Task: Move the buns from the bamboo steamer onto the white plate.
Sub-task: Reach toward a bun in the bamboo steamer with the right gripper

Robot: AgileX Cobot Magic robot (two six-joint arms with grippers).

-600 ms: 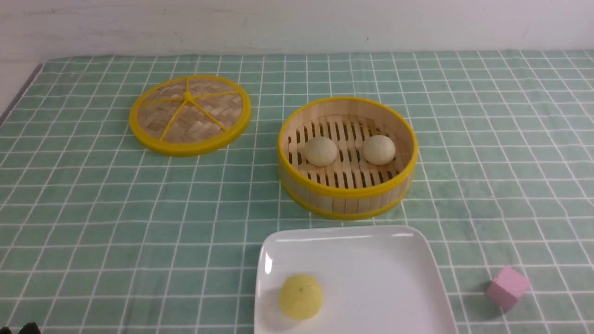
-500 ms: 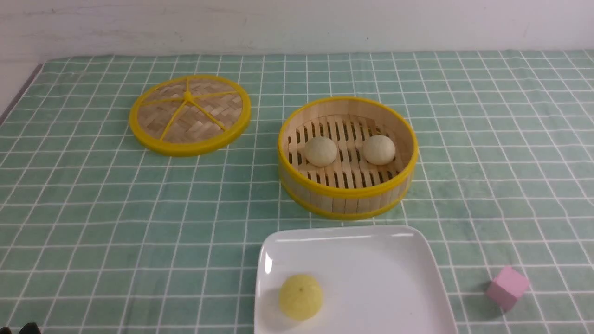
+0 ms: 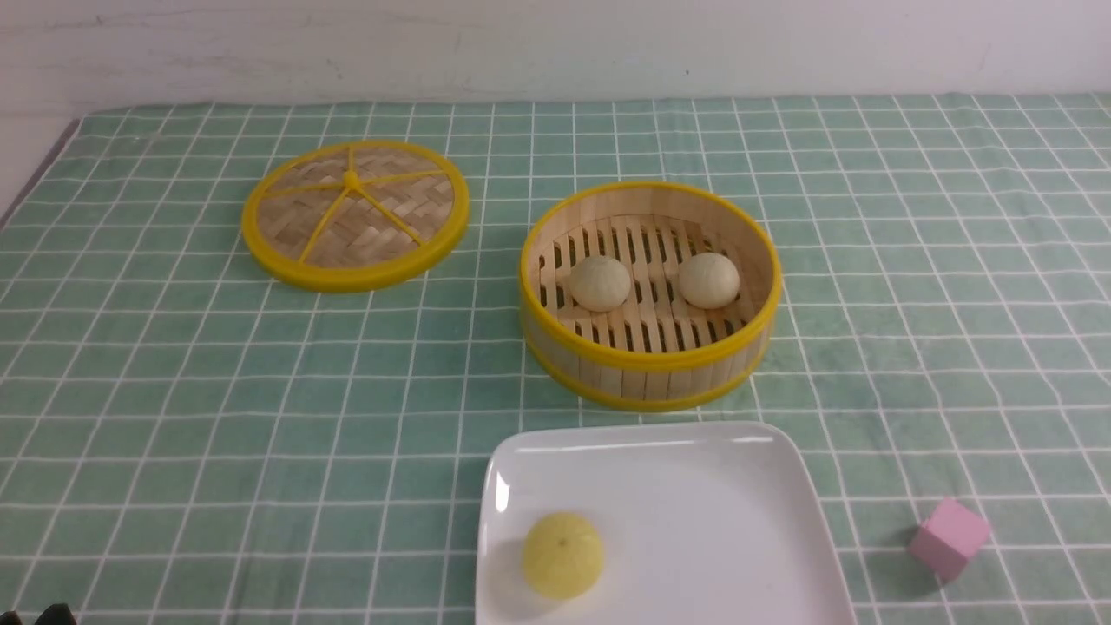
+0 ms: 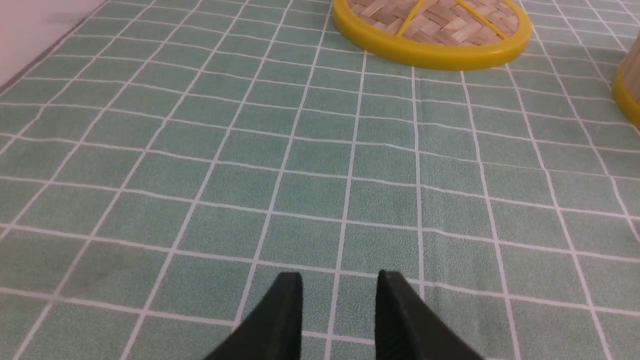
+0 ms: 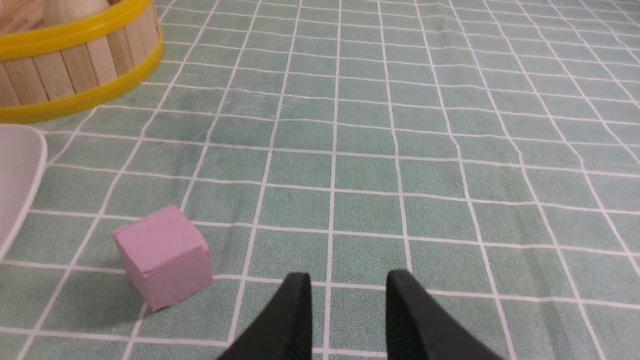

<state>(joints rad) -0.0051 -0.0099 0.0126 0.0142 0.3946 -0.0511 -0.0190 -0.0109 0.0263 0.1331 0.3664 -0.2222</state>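
Locate the two pale buns inside the bamboo steamer (image 3: pixel 649 369): the left bun (image 3: pixel 600 283) and the right bun (image 3: pixel 709 279) rest side by side on its slatted floor, apart from each other. The steamer stands uncovered on the green checked cloth (image 3: pixel 174 391) that covers the desk. The white plate (image 3: pixel 694 495) lies just in front of the steamer, on the robot's side, and carries a yellow bun (image 3: pixel 562 554) near its left edge. The woven lid (image 3: pixel 354 213) lies flat, well apart to the steamer's left. A pink cube (image 3: pixel 949 538) sits right of the plate. The left gripper (image 4: pixel 339 276) is over bare cloth, jaws apart and holding nothing. The right gripper (image 5: pixel 348 276) is near the cube, jaws likewise apart and holding nothing.
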